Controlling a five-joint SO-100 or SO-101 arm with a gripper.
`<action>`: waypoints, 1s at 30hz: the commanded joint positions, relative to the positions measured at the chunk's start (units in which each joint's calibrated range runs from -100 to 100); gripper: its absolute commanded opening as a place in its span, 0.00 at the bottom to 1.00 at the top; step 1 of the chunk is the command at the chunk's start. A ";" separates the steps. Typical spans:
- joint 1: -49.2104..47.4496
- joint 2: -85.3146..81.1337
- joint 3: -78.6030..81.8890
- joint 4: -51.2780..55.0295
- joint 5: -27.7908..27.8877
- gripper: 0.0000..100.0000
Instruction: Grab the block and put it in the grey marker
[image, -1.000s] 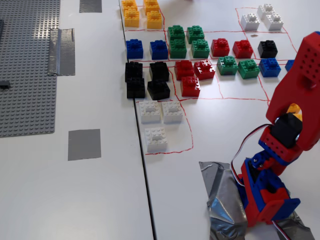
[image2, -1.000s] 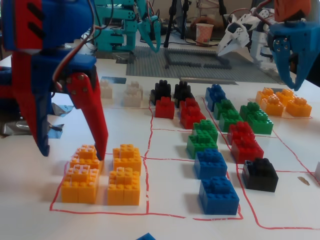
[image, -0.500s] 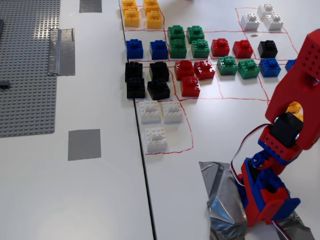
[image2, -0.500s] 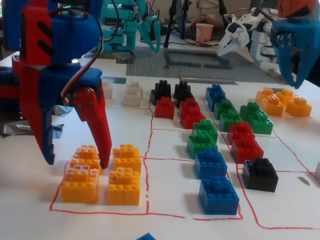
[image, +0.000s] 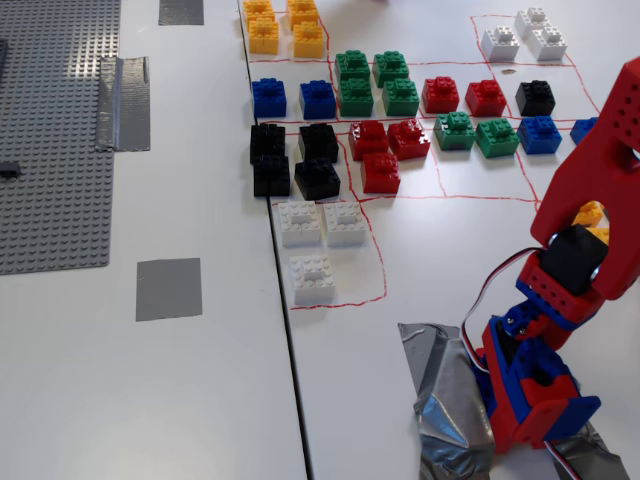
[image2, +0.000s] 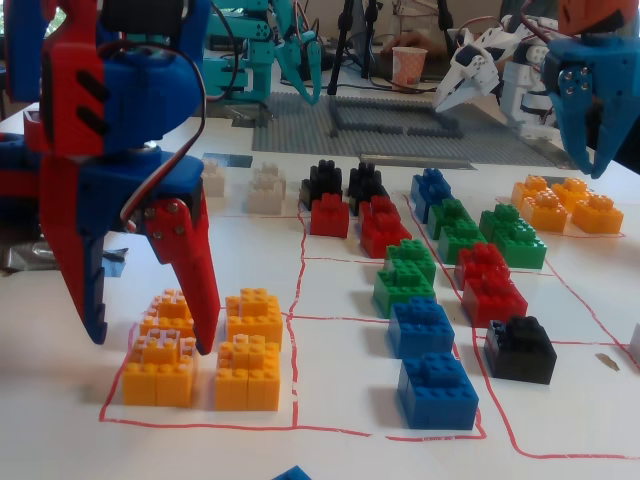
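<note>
In a fixed view my red and blue gripper (image2: 150, 338) hangs open at the left, over a group of orange blocks (image2: 160, 365) in a red-outlined cell. Its blue finger (image2: 88, 290) and red finger (image2: 192, 270) straddle the rear left orange block (image2: 167, 310); I cannot tell whether they touch it. In the other fixed view my arm (image: 585, 200) covers the gripper, and only a bit of an orange block (image: 590, 213) shows beside it. A grey tape square (image: 168, 288) lies on the white table at the left.
Red-outlined cells hold white (image: 312, 278), black (image: 318, 178), red (image: 380, 172), green (image: 354, 95), blue (image: 268, 97) and yellow blocks (image: 264, 35). A grey baseplate (image: 50, 130) lies far left. Another blue gripper (image2: 590, 110) hangs at the upper right. Crumpled tape (image: 450, 400) surrounds my base.
</note>
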 joint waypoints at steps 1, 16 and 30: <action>-0.84 -0.79 -1.54 -0.91 -0.49 0.27; -1.63 1.44 -0.45 -3.50 -0.88 0.22; -2.31 1.44 -1.09 -3.42 -0.39 0.00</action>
